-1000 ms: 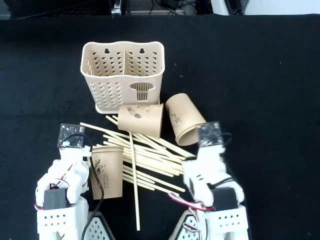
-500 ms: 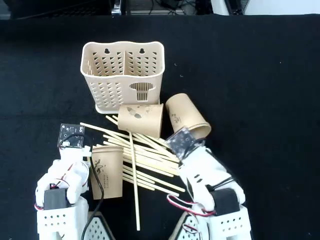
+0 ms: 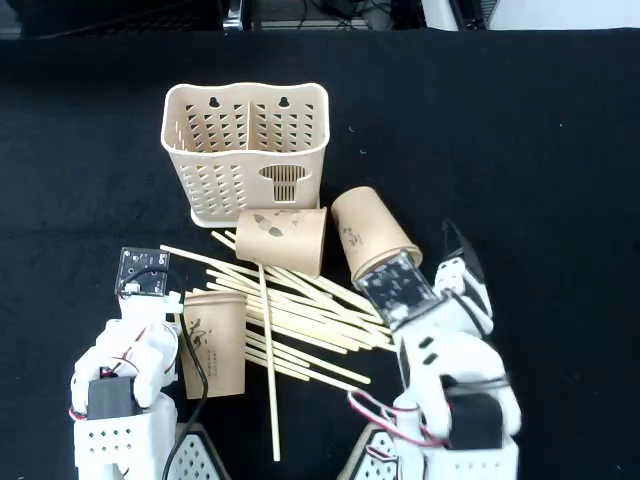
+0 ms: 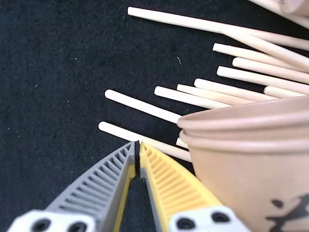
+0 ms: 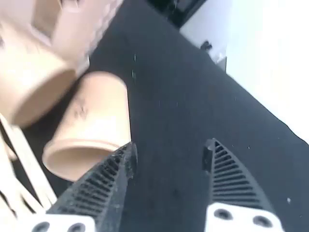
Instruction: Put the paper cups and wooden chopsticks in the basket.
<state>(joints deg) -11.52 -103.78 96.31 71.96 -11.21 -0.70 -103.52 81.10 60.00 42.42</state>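
four tapered paper cups lie among slim wooden chopsticks; left jaws closed, right jaws apart.

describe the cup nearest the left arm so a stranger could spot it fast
From the cream basket at the back of the black table, come forward over the wooden chopsticks. The paper cup lies at their near-left edge, beside the left arm. The second cup and third cup lie nearer the basket; this one sits nested with a fourth.
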